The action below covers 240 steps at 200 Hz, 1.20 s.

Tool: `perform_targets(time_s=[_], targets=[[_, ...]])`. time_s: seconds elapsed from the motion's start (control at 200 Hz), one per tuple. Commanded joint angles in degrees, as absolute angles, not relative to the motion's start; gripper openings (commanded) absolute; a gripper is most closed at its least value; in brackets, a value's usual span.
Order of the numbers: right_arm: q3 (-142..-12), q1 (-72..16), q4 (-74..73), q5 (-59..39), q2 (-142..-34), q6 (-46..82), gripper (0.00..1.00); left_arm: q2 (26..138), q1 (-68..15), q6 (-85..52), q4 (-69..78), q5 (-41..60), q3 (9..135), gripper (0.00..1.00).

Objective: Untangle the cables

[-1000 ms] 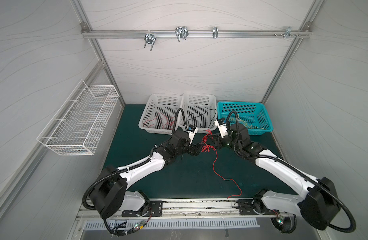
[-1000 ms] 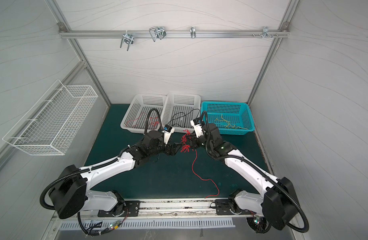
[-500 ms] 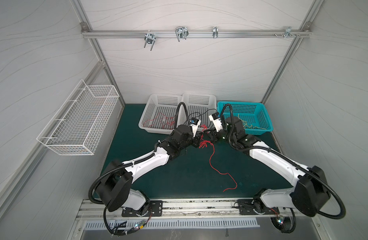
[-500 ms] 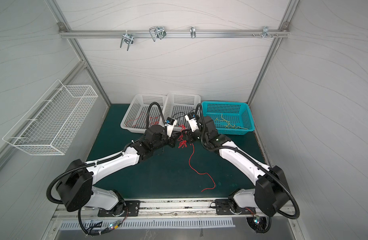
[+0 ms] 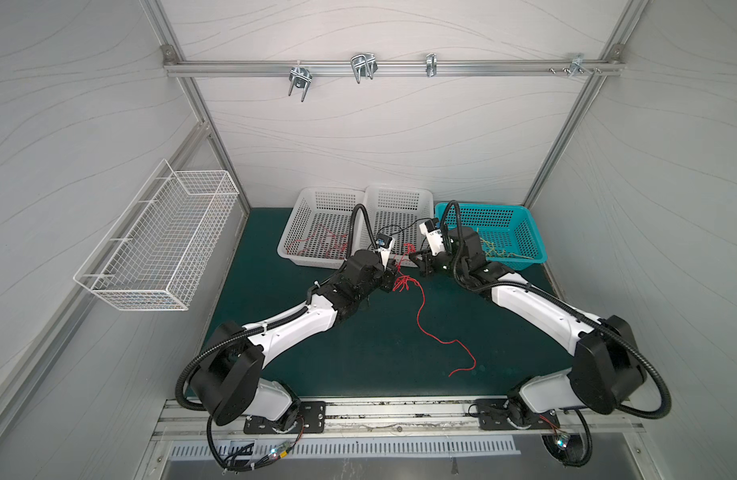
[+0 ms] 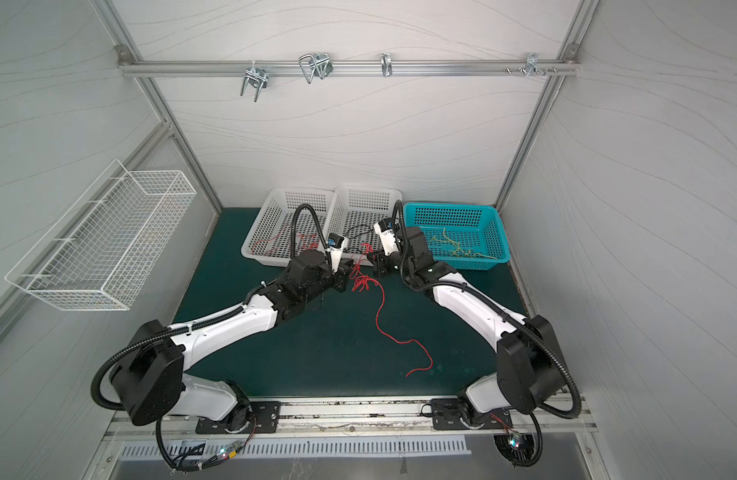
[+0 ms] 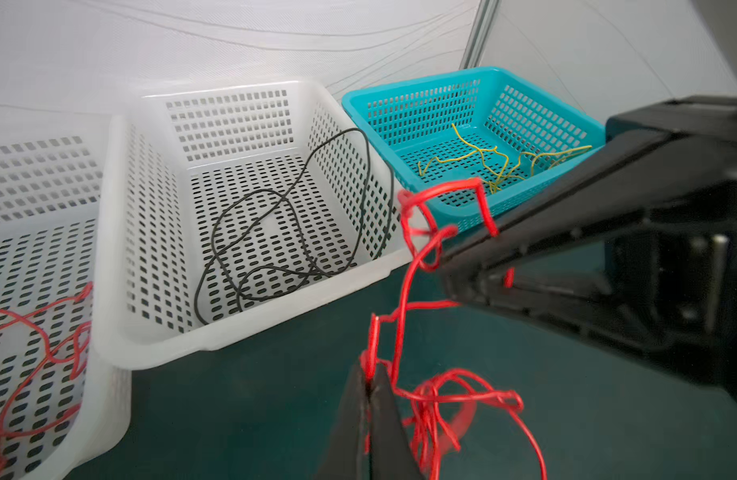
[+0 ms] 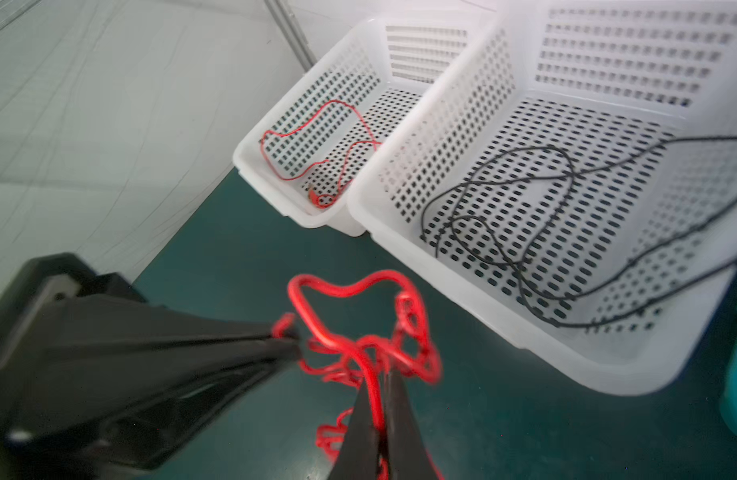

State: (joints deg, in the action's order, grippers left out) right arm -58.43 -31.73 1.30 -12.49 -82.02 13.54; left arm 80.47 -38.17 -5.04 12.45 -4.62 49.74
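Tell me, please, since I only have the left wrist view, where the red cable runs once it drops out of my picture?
Observer: In a top view the red cable leaves the tangle between the arms and snakes across the mat toward the front rail. Its free end lies loose on the mat.
Operator: Thank you. Could you also say whether the right gripper really has a strand, as I only see it from the side?
Observer: Yes. In the right wrist view the right gripper has its jaws shut on a red strand, which runs down between them out of the tangle.
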Motion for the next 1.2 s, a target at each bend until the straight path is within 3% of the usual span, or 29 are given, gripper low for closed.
perform_targets(time_s=[0.0,0.24,0.495,0.785,0.976,1.046,1.126,1.196], targets=[[-55.9,-28.82,1.96,-5.9,-79.66,16.24,0.0,76.83,-35.77,-7.06,14.67,-7.81,47.91,0.0],[-52.5,-27.05,7.36,6.83,-75.37,15.47,0.0,72.0,-34.33,-6.37,10.43,-17.58,45.79,0.0],[-51.94,-22.31,11.69,13.08,-74.8,16.25,0.0,69.23,-31.35,-8.67,2.79,-25.85,45.97,0.0],[-52.48,-18.44,12.77,11.36,-75.48,15.83,0.0,66.36,-29.02,-11.14,-2.66,-31.87,45.7,0.0],[-50.26,-18.56,5.47,-2.59,-74.95,15.0,0.0,66.44,-28.92,-9.61,-0.26,-17.38,45.21,0.0],[-49.93,-18.63,3.16,-7.07,-74.79,14.69,0.0,66.48,-29.0,-9.04,2.04,-10.69,44.75,0.16],[-50.43,-18.9,1.66,-11.8,-74.7,14.0,0.0,66.86,-29.0,-8.48,4.46,-4.64,44.56,0.47],[-51.07,-19.21,0.93,-15.69,-74.55,13.05,0.0,67.37,-29.2,-7.87,6.02,-0.54,44.88,0.59]])
